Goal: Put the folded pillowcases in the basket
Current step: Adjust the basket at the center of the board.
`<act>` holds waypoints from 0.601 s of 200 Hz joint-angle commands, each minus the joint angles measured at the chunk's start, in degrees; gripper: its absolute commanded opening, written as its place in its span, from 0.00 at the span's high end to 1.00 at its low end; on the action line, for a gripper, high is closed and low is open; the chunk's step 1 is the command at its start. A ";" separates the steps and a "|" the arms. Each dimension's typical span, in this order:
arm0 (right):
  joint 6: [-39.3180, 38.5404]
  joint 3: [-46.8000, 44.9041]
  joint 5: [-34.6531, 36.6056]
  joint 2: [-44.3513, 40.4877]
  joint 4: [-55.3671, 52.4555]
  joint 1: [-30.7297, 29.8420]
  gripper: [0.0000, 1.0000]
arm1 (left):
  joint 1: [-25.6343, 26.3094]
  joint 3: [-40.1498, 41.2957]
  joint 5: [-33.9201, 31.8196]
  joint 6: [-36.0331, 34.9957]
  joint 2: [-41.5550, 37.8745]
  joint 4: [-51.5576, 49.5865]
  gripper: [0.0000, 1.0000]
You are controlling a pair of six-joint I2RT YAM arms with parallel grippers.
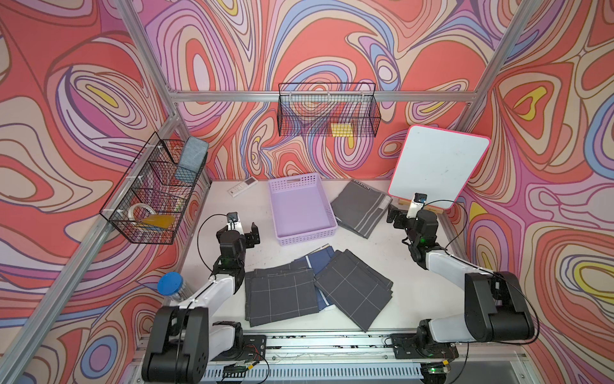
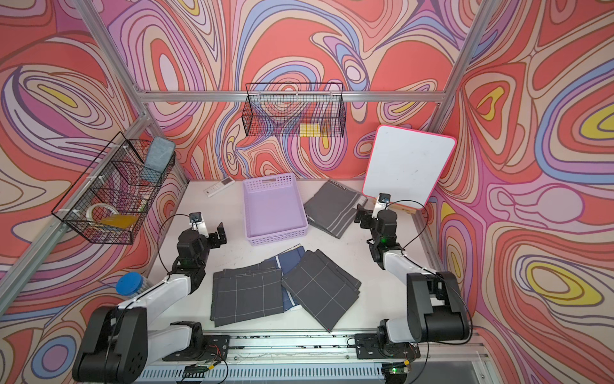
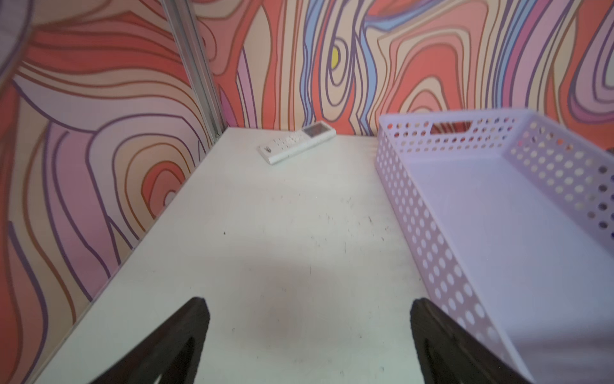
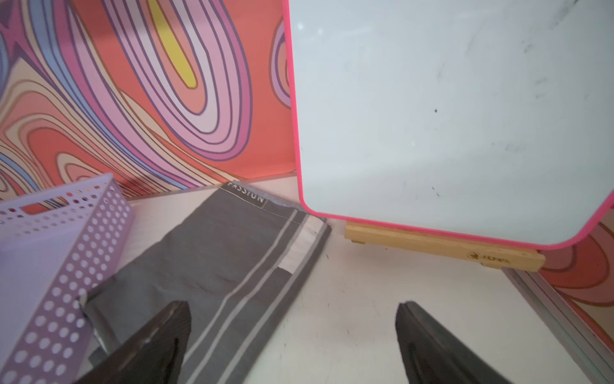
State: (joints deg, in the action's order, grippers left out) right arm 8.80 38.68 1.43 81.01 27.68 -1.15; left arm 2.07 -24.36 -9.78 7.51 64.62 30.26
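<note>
A robotics lab test cell: an aluminium-profile frame (image 1: 232,96) holds swirl-printed backdrop panels (image 1: 66,99) around a white table (image 1: 382,249), with the left arm (image 1: 219,289) and right arm (image 1: 445,262) bolted to a slotted rail (image 1: 332,339) at its near edge.

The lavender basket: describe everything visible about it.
The basket is a shallow, rectangular tray of lavender plastic, with round holes punched through its walls and a handle slot in the far end wall. It stands upright and empty on the white table, at the middle toward the back, turned slightly askew. A folded grey striped cloth lies close along one long side, seemingly meeting its near corner.
</note>
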 commanded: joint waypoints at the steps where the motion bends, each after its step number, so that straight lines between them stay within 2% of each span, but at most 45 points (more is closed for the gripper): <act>1: 8.02 4.51 -7.76 -0.81 -14.98 -0.28 0.02 | 0.05 -3.26 -4.17 11.01 -7.61 -16.76 0.01; 17: 10.93 8.50 -12.39 -0.17 -20.18 -1.76 0.02 | -0.04 -4.64 -5.18 16.17 -12.35 -23.56 0.01; 29: 11.37 10.54 -13.36 0.57 -22.01 -4.62 0.02 | -0.04 -4.64 -5.80 19.74 -15.12 -27.50 0.01; 52: 10.82 15.46 -8.92 3.03 -26.97 -12.70 0.02 | -0.04 -7.85 2.26 19.23 -18.14 -31.62 0.01; 82: 14.17 23.44 -5.65 8.82 -34.44 -21.25 0.06 | 0.04 -9.94 11.47 21.32 -16.07 -36.22 0.01; 103: 16.17 27.51 -1.80 12.03 -38.13 -27.28 0.10 | 0.52 -8.65 16.80 22.14 -13.53 -34.08 0.01; 120: 20.57 29.13 -0.38 13.78 -40.51 -29.36 0.10 | 1.38 -8.55 19.24 22.46 -10.92 -33.06 0.01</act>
State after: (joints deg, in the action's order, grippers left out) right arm 23.33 65.30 -3.16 92.79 -5.63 -27.66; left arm 2.39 -33.26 2.00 28.16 50.94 -1.39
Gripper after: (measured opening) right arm 0.902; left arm 0.991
